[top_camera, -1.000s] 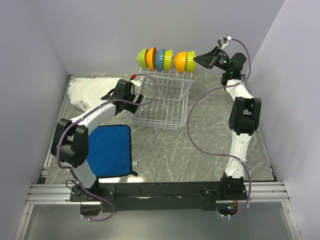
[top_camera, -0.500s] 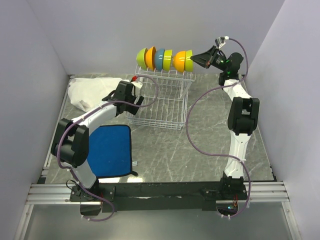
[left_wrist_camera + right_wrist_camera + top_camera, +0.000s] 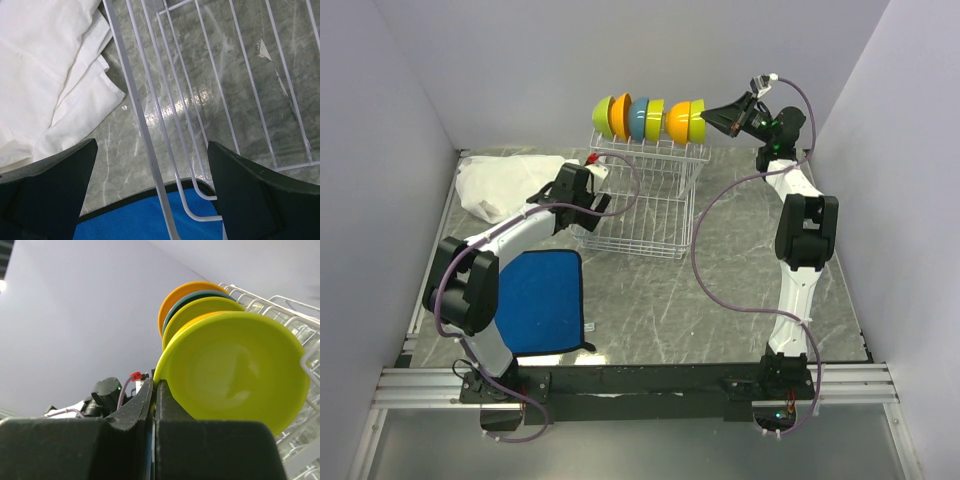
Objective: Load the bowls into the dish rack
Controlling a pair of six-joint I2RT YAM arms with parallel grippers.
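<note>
Grey marbled desk (image 3: pixel 740 290) between pale lilac walls (image 3: pixel 520 60). The bowls (image 3: pixel 650 120) stand in a row atop the white dish rack (image 3: pixel 640 215). The left pincer (image 3: pixel 592 196) is spread wide beside the rack; the right pincer (image 3: pixel 712 115) is clenched by the end bowl.

Lime green bowl (image 3: pixel 235 372) stands on edge in white wire dish rack (image 3: pixel 260 297), hollow facing camera. Further bowls (image 3: pixel 200 307) behind: orange, lime, teal, orange. Right gripper (image 3: pixel 155 385) pressed closed, tips just beside front bowl's lower-left rim.

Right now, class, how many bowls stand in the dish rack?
6, top shelf of the dish rack, left to right: lime green bowl, orange bowl, blue bowl, yellow bowl, second orange bowl, second lime green bowl. Another might hide between them.
</note>
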